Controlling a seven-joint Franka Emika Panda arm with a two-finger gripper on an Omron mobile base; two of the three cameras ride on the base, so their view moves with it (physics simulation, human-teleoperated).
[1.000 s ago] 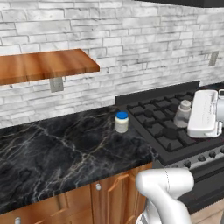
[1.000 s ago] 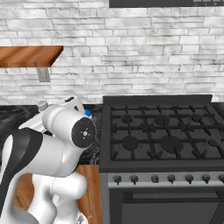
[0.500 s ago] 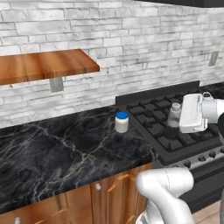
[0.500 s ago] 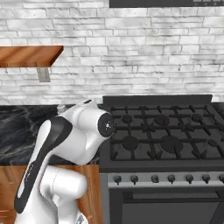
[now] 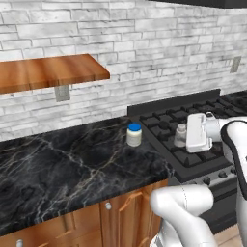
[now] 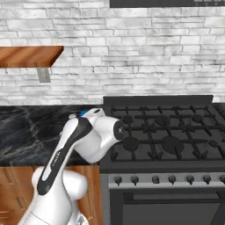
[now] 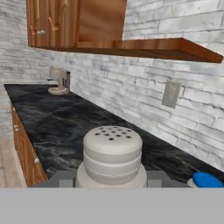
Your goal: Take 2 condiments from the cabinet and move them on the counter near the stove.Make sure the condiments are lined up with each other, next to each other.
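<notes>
The hand (image 5: 185, 137) is shut tight on the shaker (image 5: 180, 135), over the counter (image 5: 193, 125). The jar (image 5: 134, 134) stands on the surface (image 5: 67, 164), off to the hand's side. If the shaker comes down crooked, it could bump the jar or tip on the counter.

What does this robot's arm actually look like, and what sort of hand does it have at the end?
The arm is made of glossy white, rounded shells that bulge at each joint, with a black stripe bearing small pale lettering along one link and a dark round cap with a small pale dot on a joint. No loose cables show. The hand is a blocky white housing with rounded corners.
</notes>
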